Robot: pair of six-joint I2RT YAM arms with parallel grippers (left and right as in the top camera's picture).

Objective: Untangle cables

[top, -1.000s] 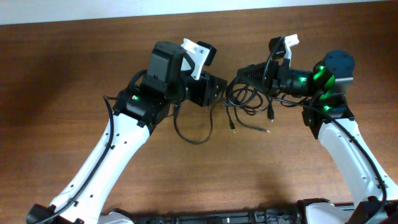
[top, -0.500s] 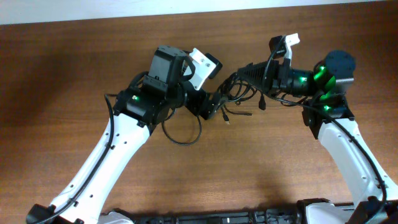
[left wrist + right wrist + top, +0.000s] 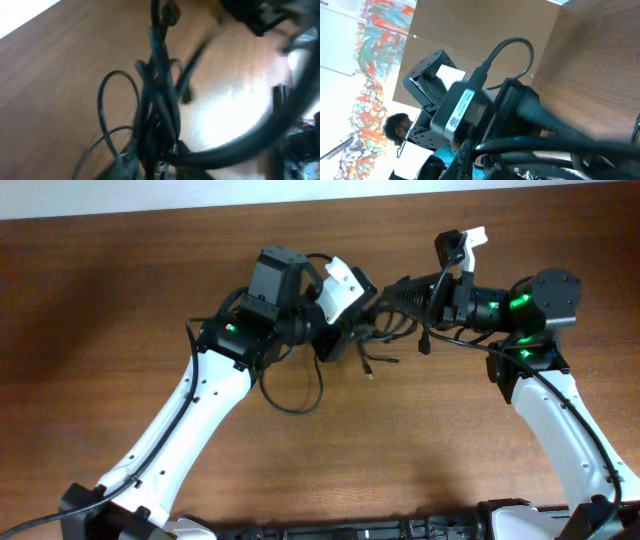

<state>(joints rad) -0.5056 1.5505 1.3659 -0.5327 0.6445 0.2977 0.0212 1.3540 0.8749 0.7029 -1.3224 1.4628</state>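
Cables (image 3: 380, 328), one tangle, strung between two grippers. At three o'clock the right gripper (image 3: 388, 297) clamps them; the left gripper (image 3: 350, 340) hold is unclear.

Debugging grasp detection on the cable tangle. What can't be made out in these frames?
Left end effector jaws: overhead, its own body and the cables cover them; left wrist view is motion-blurred.
Right end effector tips: overhead, buried in the tangle; right wrist view, thick black wires fill the foreground.
How many cables, which crosses which: overlapping, blurred.
Plug type: too small overhead.
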